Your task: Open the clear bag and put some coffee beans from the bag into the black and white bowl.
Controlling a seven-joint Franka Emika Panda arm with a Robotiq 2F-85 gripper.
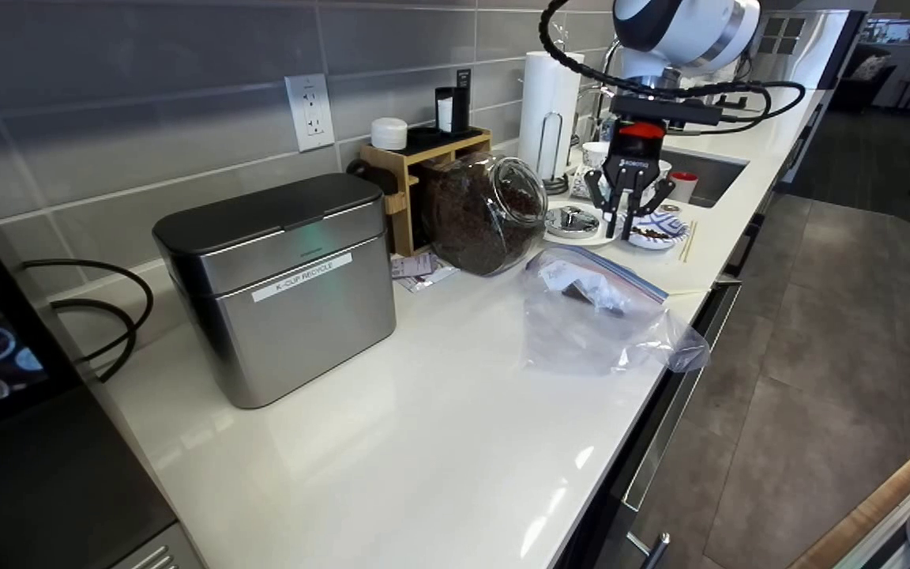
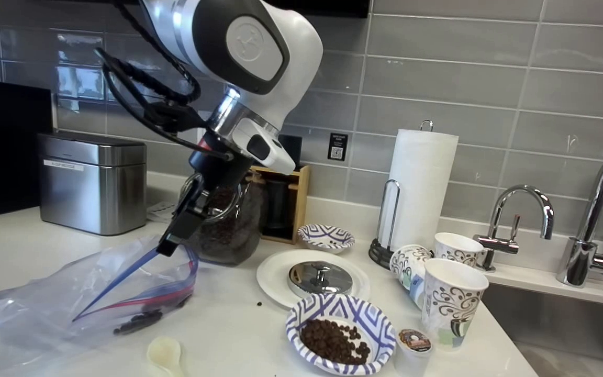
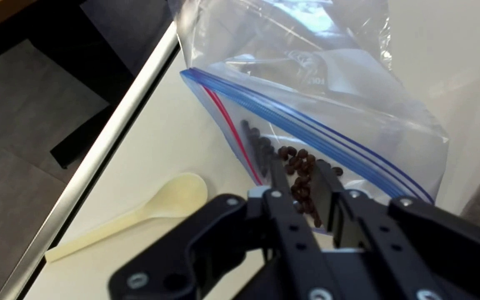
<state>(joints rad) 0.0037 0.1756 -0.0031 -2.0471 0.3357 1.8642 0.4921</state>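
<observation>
Facing the gaping mouth of a blue-sealed clear plastic bag (image 3: pixel 327 98) on the glossy white counter (image 1: pixel 392 474), my black two-fingered gripper (image 1: pixel 618 227) stands slightly parted, round dark-brown coffee beans (image 3: pixel 301 181) inside lying directly beyond its tips, where I'd reach next.

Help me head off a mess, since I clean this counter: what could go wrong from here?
Beans lie in the open bag and could spill if it is lifted. Part of the bag overhangs the counter, so it might slide off. In an exterior view the claw overlaps the blue strip and, if touching, might snag it.
</observation>
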